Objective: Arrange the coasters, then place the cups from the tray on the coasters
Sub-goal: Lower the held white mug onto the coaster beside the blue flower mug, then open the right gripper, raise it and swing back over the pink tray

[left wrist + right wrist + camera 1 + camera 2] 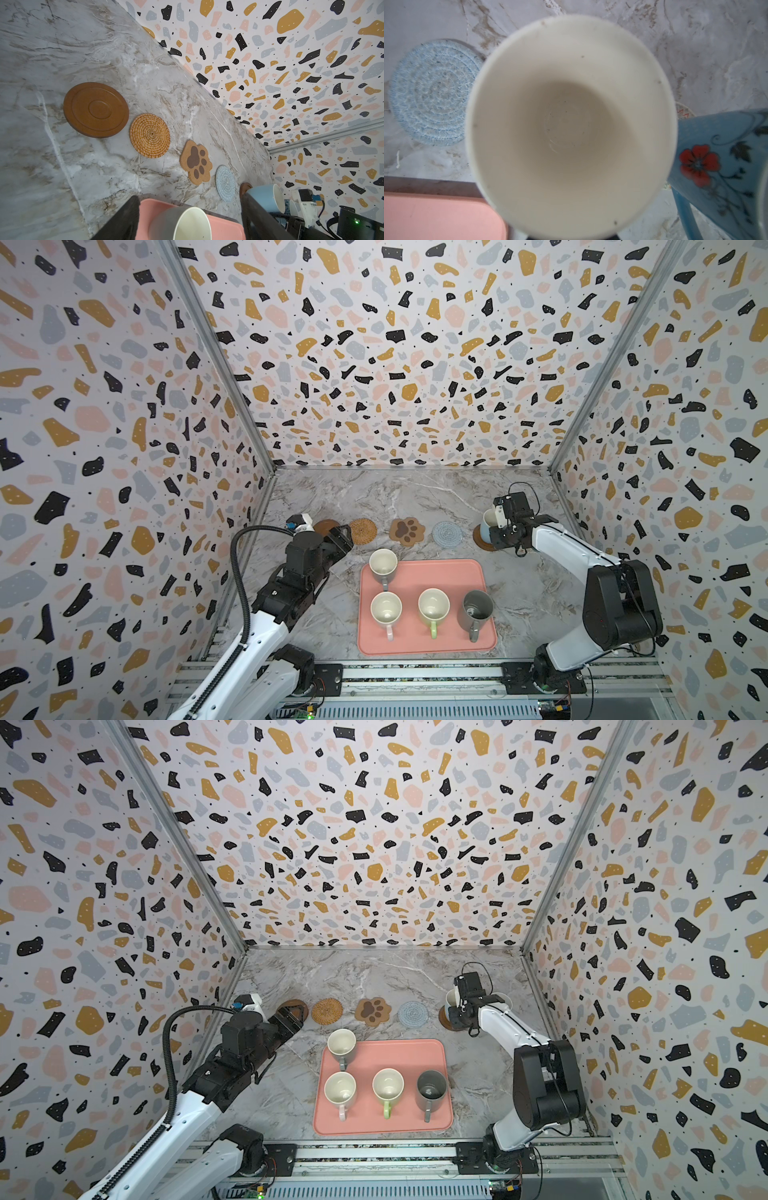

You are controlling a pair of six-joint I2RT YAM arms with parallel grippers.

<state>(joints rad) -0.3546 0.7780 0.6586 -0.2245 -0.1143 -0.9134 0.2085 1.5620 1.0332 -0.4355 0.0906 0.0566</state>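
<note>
Quick rundown: five coasters sit in a row across the marble worktop (374,497), just past the far edge of the salmon-pink tray (436,572). From the left edge it goes left brown disc (322,526), rattan coaster (363,531), paw-print coaster (407,531), grey-blue crochet coaster (447,534), right brown disc (478,540).

A light blue mug (484,529) stands upright on the right brown disc, close to the worktop's right edge. The right gripper (496,518) is right up against its rim, but honestly I can't tell if it's gripping or not. A flowered blue mug (720,166) sits just beside it.

The left gripper (341,536) hangs over the left brown disc, jaws wide and nothing in them.

On the tray, near the worktop's front edge: grey-beige mug (383,565), pink mug (386,610), light green mug (433,606), dark grey mug (476,610).
</note>
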